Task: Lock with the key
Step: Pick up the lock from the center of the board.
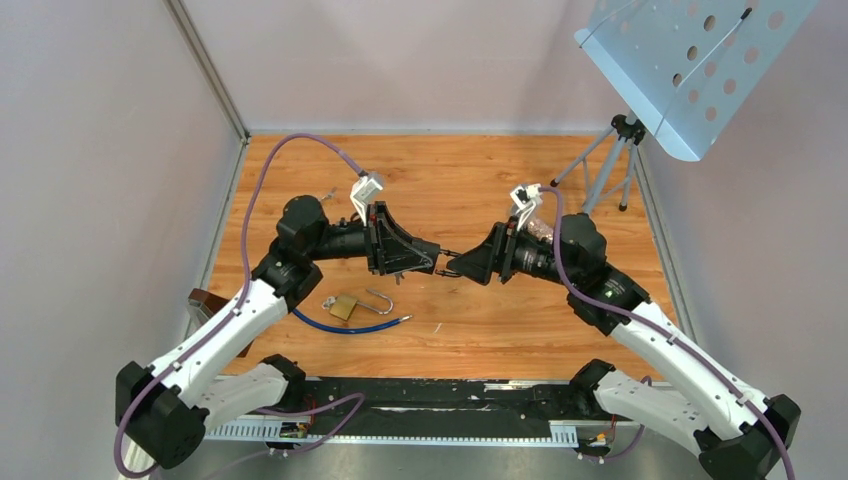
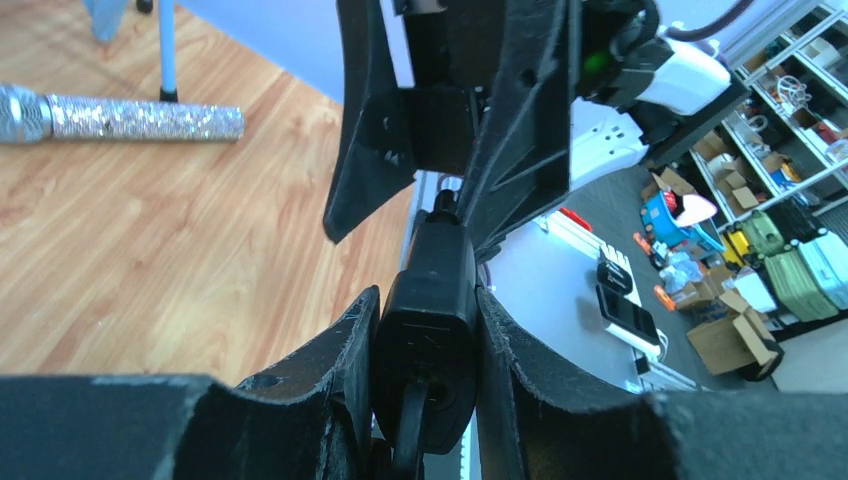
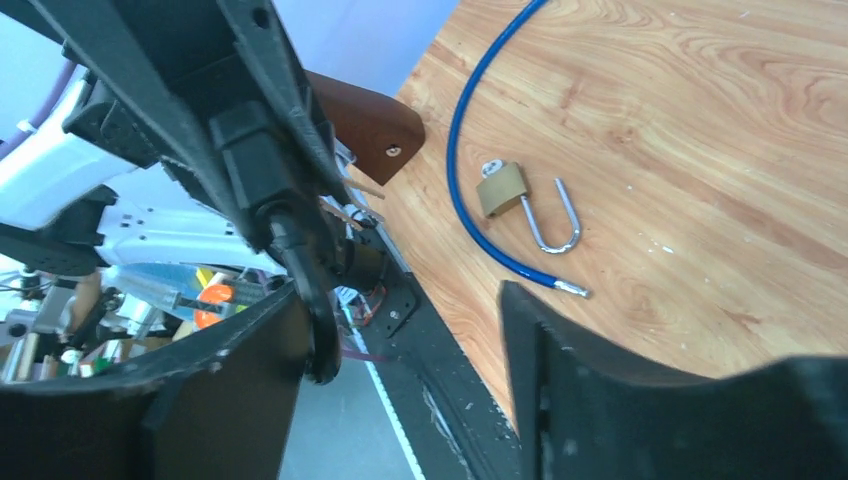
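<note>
Padlock (image 1: 343, 307), blue cable (image 1: 352, 328) on wooden table (image 1: 520, 325)

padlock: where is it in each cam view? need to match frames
Top external: padlock lies on the wood left of centre, below the left arm, shackle open.
Left wrist: not in view.
Right wrist: upper middle, brass body, shackle swung open toward the lower right.
Shared landmark: blue cable curving beside the padlock in those two views; the left wrist view shares the wooden tabletop.
</note>
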